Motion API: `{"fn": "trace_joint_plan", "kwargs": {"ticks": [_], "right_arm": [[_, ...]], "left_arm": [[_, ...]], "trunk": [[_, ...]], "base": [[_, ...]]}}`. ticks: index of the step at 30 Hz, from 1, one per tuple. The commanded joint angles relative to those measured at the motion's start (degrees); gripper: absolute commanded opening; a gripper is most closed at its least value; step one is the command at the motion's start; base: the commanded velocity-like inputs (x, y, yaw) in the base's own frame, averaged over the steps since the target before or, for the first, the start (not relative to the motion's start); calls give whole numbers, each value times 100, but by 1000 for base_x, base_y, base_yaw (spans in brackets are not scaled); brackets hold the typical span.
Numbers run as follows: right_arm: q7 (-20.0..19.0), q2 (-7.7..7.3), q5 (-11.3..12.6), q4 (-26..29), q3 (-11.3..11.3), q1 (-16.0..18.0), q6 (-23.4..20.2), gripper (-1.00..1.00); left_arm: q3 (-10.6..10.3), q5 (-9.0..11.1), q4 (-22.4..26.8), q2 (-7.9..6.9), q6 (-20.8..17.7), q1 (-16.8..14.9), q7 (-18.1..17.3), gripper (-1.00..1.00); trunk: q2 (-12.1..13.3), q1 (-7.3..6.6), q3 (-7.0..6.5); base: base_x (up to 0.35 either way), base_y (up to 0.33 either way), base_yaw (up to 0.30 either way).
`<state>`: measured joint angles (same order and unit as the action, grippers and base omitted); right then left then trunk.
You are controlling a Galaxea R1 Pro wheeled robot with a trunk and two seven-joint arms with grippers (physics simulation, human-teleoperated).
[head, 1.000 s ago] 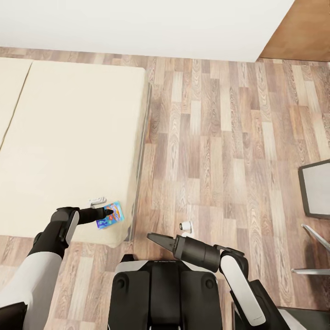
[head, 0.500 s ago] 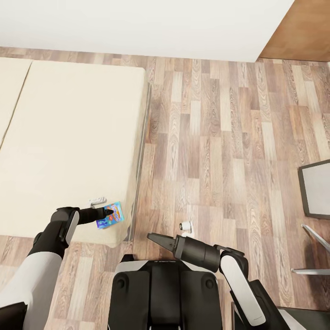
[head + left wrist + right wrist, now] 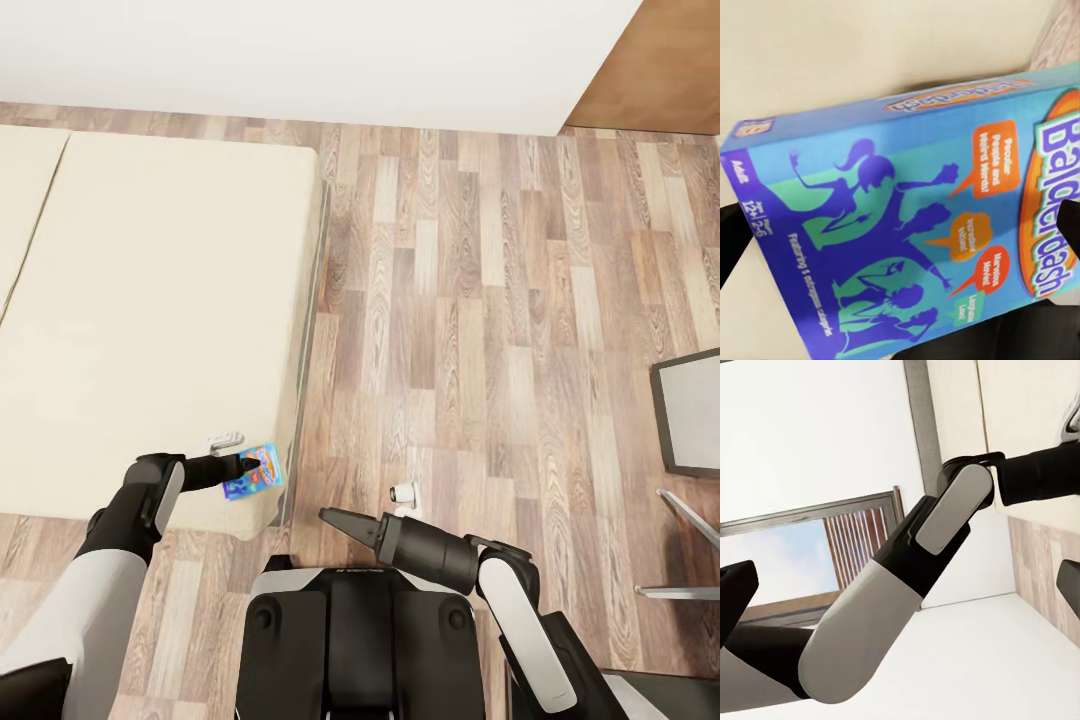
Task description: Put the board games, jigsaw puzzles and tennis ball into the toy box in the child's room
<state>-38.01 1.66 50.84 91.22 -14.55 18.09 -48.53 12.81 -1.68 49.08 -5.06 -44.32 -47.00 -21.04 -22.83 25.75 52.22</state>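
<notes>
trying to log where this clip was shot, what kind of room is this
Most likely a bedroom. A low bed with a plain beige mattress stands on a wood-plank floor by a white wall, and a blue board game lies at the mattress corner by the left gripper.

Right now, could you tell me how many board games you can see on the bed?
1. The blue board game lies at the bed's near corner, at the left gripper's fingers. Another may sit outside the frame.
</notes>
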Motion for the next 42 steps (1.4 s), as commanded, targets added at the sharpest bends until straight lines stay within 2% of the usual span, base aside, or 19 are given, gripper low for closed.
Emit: {"fn": "trace_joint_plan", "kwargs": {"ticks": [1,19,42], "right_arm": [[-3,2,13,1,5,2,-33,100],[-20,1,13,1,5,2,-33,100],[-22,1,13,1,5,2,-33,100]], "left_arm": [[16,-20,5,2,-31,-2,-35,100],[16,-25,5,4,-33,-2,-54,100],[28,-25,5,-4,-40,-2,-269,100]], "trunk": [[-9,3,6],[-9,3,6],[-9,3,6]], "base": [[0,0,0],[0,0,0],[0,0,0]]}}
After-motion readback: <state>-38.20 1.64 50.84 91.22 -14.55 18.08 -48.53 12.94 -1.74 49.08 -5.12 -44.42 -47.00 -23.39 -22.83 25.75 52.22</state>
